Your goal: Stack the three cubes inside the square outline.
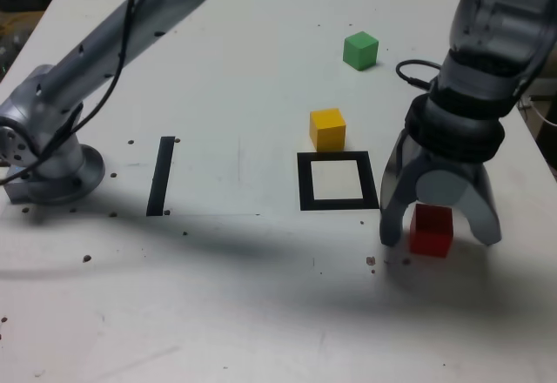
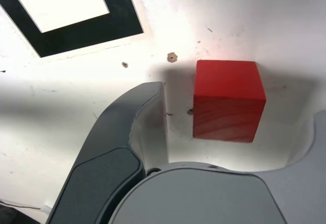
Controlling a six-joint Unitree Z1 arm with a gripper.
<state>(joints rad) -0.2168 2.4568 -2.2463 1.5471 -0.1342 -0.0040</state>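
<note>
**Nothing stacked yet: first cube about to be gripped**

The red cube (image 1: 431, 231) sits on the table (image 1: 244, 296), outside the square outline (image 1: 338, 181) and near its corner on the exterior view's right. The gripper (image 1: 440, 226) straddles it with jaws spread; the wrist view shows a gap between the cube and the one finger plainly seen, so it is not gripped. The outline's white centre is bare. The yellow cube (image 1: 327, 129) rests just beyond the frame's far edge, the green cube (image 1: 360, 50) farther back. All three placements remain

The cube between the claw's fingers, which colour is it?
Red cube, seen best in the wrist view.
</note>
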